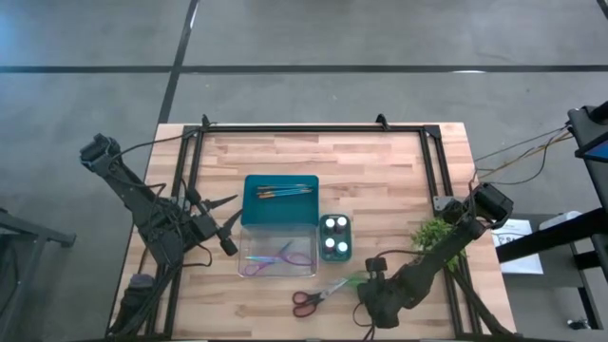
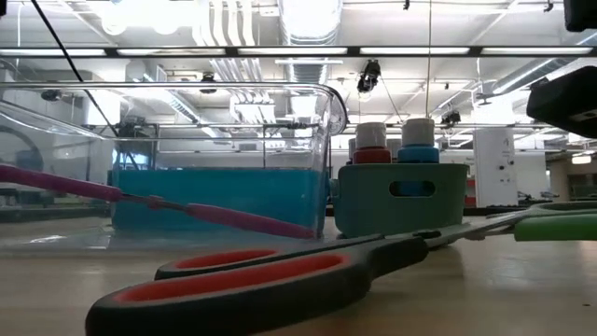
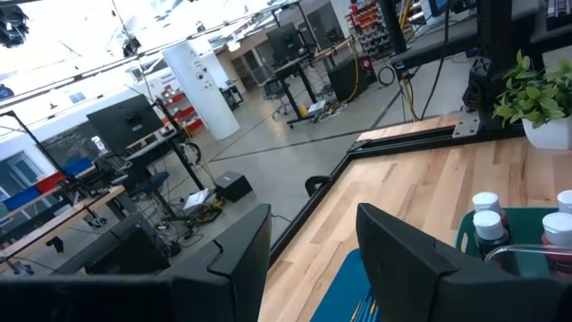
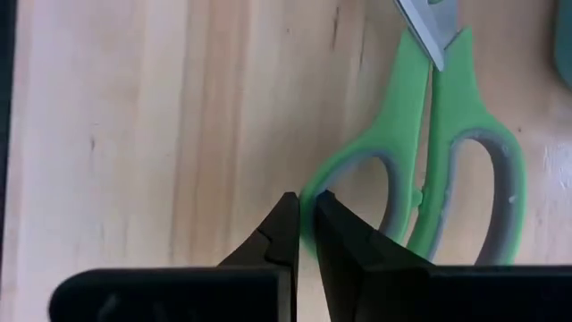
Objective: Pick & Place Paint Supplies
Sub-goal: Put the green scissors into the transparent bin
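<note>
The green scissors (image 4: 407, 98) lie flat on the table (image 1: 380, 171) at about 5 o'clock, handles toward the right gripper (image 4: 304, 210). That gripper is down at table level with its fingers pinched together, tips at the outer rim of one green loop. It looks placed to catch that loop for a lift, but I cannot tell whether it grips the plastic or only touches it.

The red scissors (image 1: 306, 302) lie just at 8 o'clock of the green pair, seemingly blade to blade with them. They are also loose on the wood, so both still look due for placing.

The purple scissors (image 1: 275, 256) lie inside the clear box (image 1: 249, 237) at 6 o'clock. The brushes (image 1: 285, 190) lie side by side in the teal tray (image 1: 252, 214) at the centre. The bottles (image 1: 330, 243) stand upright in a small teal holder (image 1: 335, 259) at 3 o'clock of the box. Each kind has its own container.

Count: three scissors, four bottles, and a few brushes too thin to number.

The left gripper (image 3: 313, 241) waits at 9 o'clock of the tray, fingers apart and empty. A plant (image 1: 435, 233) stands at 3 o'clock.
</note>
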Controlling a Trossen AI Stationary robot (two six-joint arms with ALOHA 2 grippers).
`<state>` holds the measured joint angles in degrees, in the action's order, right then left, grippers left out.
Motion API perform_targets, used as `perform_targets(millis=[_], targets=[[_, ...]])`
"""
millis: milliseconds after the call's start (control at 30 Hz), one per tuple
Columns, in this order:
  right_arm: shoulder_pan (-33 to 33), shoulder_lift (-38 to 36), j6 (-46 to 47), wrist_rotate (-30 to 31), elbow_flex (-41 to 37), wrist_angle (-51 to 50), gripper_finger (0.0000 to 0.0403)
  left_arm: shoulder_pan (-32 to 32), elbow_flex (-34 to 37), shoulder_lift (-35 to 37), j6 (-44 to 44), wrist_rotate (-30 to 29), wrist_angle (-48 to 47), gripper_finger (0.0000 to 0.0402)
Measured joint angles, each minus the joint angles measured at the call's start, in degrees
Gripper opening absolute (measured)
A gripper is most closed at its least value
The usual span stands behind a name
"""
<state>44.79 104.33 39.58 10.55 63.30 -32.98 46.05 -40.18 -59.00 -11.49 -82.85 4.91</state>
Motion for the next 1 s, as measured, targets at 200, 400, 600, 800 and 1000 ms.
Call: perform_targets(millis=[200, 400, 600, 800, 1000], targets=[[0.32, -0.02, 1.82, 0.37, -0.11, -3.12, 0.0017, -0.01, 0.0, 0.0, 0.0, 0.0, 0.0, 0.0173], [1.69, -0.02, 4.41, -0.65, 0.23, -5.95, 0.0017, 0.01, 0.0, 0.0, 0.0, 0.0, 0.0, 0.0173], [2.04, -0.09, 5.28, 0.51, 2.33, -10.22, 0.0017, -0.01, 0.0, 0.0, 0.0, 0.15, 0.0, 0.0173], [3.18, -0.09, 4.08, 0.17, 4.51, -10.9, 0.0017, 0.01, 0.0, 0.0, 0.0, 0.39, -0.02, 0.0173], [5.33, -0.09, 5.24, 0.87, 11.13, -18.86, 0.0017, -0.01, 0.0, 0.0, -0.04, 0.39, -0.02, 0.0173]])
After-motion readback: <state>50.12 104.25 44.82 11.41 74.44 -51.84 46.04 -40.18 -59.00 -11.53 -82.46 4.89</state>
